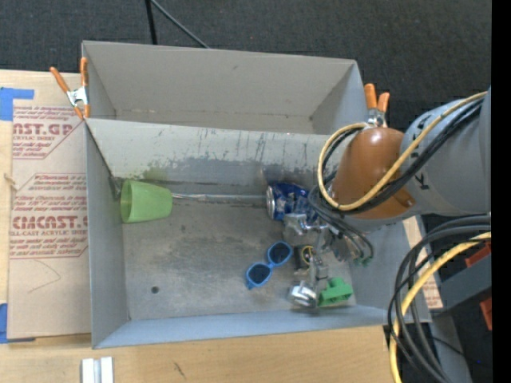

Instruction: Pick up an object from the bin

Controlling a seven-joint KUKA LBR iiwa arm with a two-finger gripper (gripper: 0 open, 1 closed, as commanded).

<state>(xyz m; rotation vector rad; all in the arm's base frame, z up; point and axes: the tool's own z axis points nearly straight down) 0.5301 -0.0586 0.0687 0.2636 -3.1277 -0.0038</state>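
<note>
The main risk, as I judge it, is crowding: the claw hangs low in the bin's 4 o'clock corner, where several small things lie close together, so closing there could catch two at once, pinch only an edge, or push one away. A green block lies just at the claw's 5 o'clock, touching or almost touching a small silvery piece at its 6 o'clock. Blue sunglasses lie near at its 9 o'clock, and a crushed blue can lies at its 11 o'clock, by the back wall. The near wall and the right wall are also close, so a slanted descent could scrape metal or wedge the block into the corner. The sunglasses' thin frame would probably slip or twist if nudged. A green cup lies on its side well apart at the bin's 9 o'clock, out of harm's way. Whether the claw is spread or pressed together I cannot tell, because its own cables and linkage hide the tip, and I cannot tell that it holds anything; the likeliest target is the block or the silvery piece beneath it.
</note>
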